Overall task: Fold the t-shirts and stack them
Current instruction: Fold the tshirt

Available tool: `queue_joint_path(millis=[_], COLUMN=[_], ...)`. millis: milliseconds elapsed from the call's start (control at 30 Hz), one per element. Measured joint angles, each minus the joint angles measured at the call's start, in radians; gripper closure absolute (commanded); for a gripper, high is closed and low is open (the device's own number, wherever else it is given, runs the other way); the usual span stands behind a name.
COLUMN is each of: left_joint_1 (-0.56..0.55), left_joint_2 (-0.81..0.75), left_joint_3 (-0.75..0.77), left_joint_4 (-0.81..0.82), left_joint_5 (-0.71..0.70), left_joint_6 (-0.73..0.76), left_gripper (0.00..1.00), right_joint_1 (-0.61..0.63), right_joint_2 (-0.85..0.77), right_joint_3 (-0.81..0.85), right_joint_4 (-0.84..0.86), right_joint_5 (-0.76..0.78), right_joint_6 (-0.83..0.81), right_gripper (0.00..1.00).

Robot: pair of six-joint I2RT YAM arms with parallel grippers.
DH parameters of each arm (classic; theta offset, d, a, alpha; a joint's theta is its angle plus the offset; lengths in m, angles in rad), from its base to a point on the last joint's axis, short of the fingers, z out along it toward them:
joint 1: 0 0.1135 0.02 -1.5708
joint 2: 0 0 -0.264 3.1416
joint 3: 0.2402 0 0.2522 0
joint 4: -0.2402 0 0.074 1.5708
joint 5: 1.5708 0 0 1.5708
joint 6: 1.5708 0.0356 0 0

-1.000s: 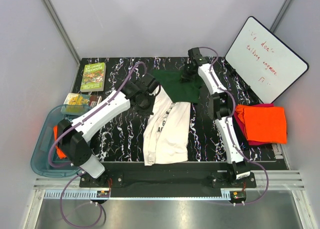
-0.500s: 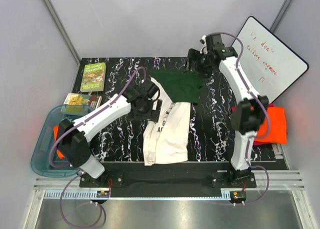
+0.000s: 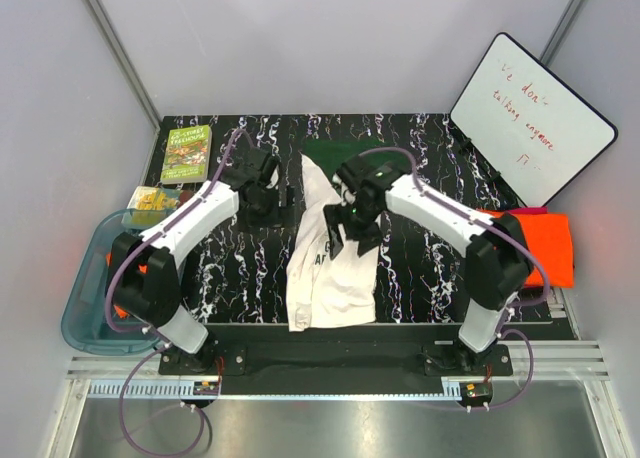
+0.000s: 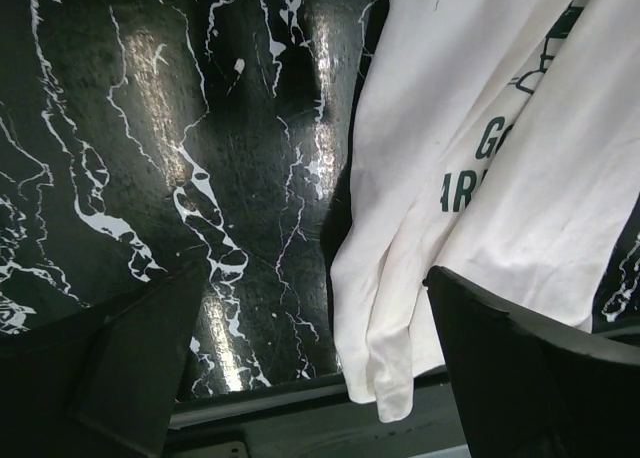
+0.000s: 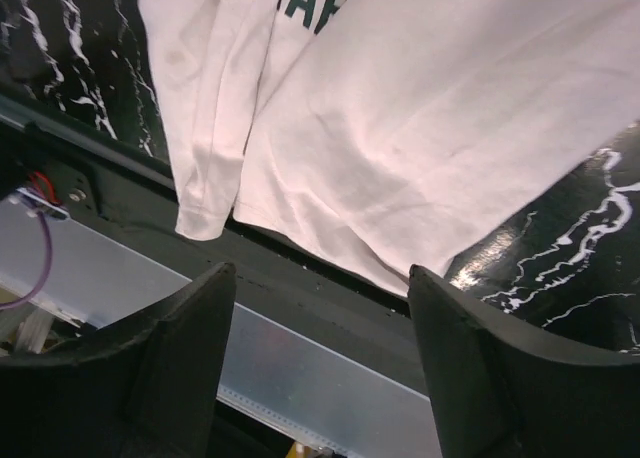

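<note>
The cream t-shirt (image 3: 335, 268) with dark lettering lies lengthwise in the middle of the black marble table (image 3: 430, 148). Its near hem hangs over the front edge, and a dark green sleeve (image 3: 328, 159) shows at the far end. My right gripper (image 3: 345, 238) hovers over the shirt's chest, open, with nothing between its fingers (image 5: 170, 368). In the right wrist view the cream cloth (image 5: 420, 108) lies beyond them. My left gripper (image 3: 268, 203) stands open just left of the shirt, over bare table. In the left wrist view the shirt's folded left edge (image 4: 400, 278) lies ahead, apart from the fingers (image 4: 530, 378). Folded orange t-shirts (image 3: 540, 248) sit at the right edge.
A green book (image 3: 187, 153) and a snack packet (image 3: 155, 200) lie at the far left. A blue bin (image 3: 88, 298) holding something orange stands off the table's left side. A whiteboard (image 3: 530, 118) leans at the back right. Grey walls close in both sides.
Both grippers have opened and let go of the shirt. The right arm lifted from the green sleeve, then swung in over the shirt's chest. The left gripper drew off to the shirt's left.
</note>
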Motion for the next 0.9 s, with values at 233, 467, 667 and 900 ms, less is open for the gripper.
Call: queue_joint_path(millis=[233,467,667,900], left_joint_1=[0.015,0.000,-0.066,-0.090], left_joint_2=[0.068,0.144,0.230,0.323], left_joint_3=[-0.032,-0.033,-0.001,0.055], left_joint_4=[0.052,0.077,0.087,0.102], left_joint_5=[0.163,0.262,0.292,0.299], left_joint_6=[0.020,0.051,0.068,0.063], left_gripper=[0.01,0.04,0.20,0.92], right_joint_1=[0.090,0.082,0.082,0.082], right_joint_2=[0.104,0.169,0.171,0.170], right_joint_3=[-0.063,-0.083,-0.107,-0.157], right_joint_4=[-0.014,-0.080,-0.123,-0.135], right_joint_5=[0.055,0.154,0.173,0.164], right_joint_6=[0.040,0.064,0.078,0.089], right_gripper=[0.37,0.46,0.58,0.63])
